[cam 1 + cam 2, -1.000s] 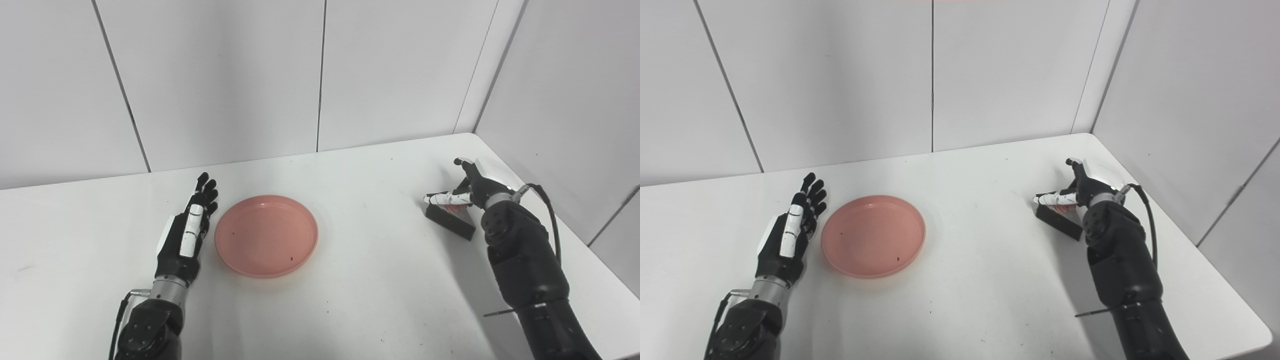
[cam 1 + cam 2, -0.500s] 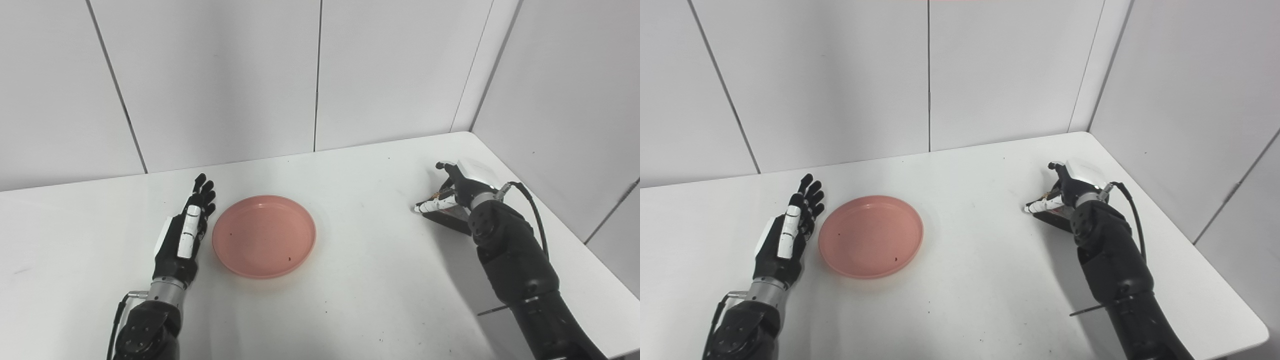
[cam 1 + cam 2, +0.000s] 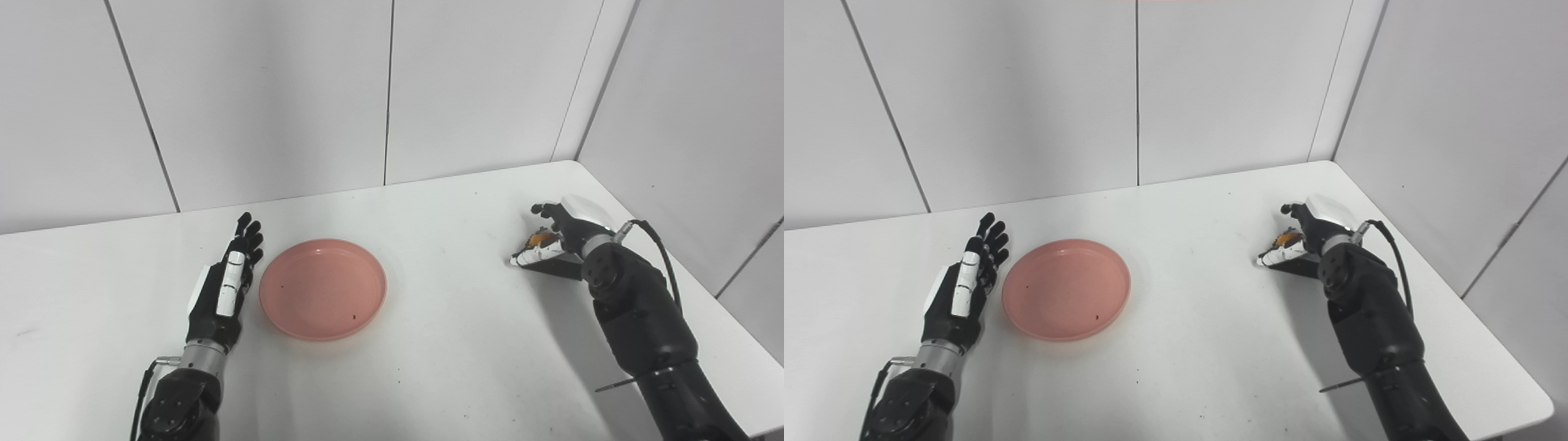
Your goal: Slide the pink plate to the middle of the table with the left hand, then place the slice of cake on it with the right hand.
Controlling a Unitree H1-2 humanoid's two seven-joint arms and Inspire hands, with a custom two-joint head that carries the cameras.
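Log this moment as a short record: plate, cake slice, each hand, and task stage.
plate: pink plate empty, left of the table's middle
cake slice: slice of cake at the table's right side, largely hidden by the right hand; whether it is lifted cannot be told
left hand: left hand open, fingers extended, just left of the plate's rim; contact unclear
right hand: right hand open at the cake
stage: cake not yet on the plate
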